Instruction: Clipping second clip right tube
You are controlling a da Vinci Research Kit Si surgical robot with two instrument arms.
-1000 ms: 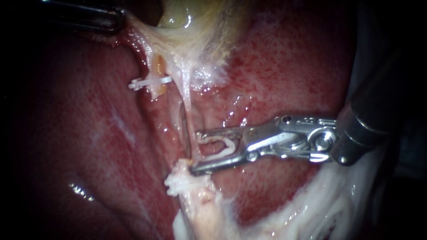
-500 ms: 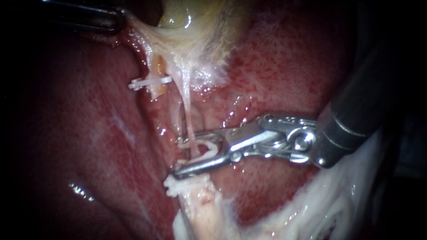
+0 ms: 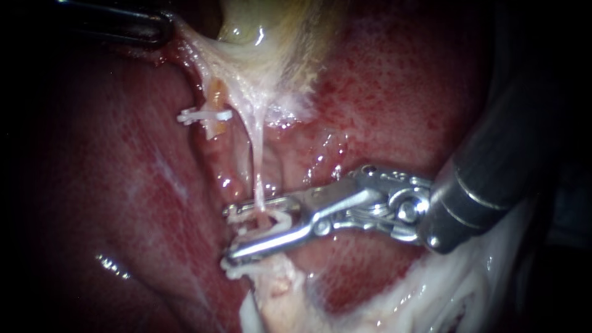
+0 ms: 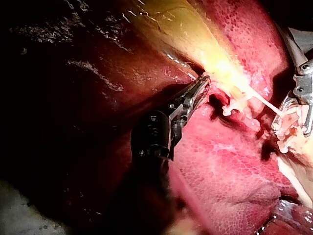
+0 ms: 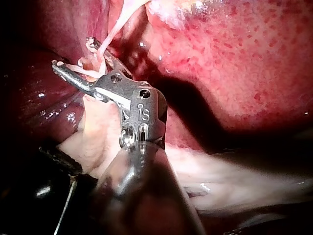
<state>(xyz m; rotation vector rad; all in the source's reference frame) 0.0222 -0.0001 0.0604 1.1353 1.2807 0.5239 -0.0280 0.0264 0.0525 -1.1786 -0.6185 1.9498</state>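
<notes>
The right tube (image 3: pixel 259 172) is a thin pale strand running down from the yellowish gallbladder (image 3: pixel 259 37) to a white stump of tissue (image 3: pixel 271 277). My right instrument (image 3: pixel 229 233) comes in from the right, its jaws standing apart and carrying a white clip (image 3: pixel 271 221). The clip and jaws straddle the tube low down, as the right wrist view (image 5: pixel 73 53) also shows. Another white clip (image 3: pixel 206 115) sits across the left tube (image 3: pixel 216 95). My left instrument (image 3: pixel 165 28) is shut on the gallbladder's edge at the upper left, holding it taut (image 4: pixel 201 87).
Red liver (image 3: pixel 123 185) lies on both sides of the tubes. White fatty tissue (image 3: pixel 468 283) spreads under the right instrument's shaft (image 3: pixel 493 172).
My right instrument has slid leftwards along the tissue. Its jaws and clip now reach past the right tube, which lies deeper inside them. The left instrument has held still.
</notes>
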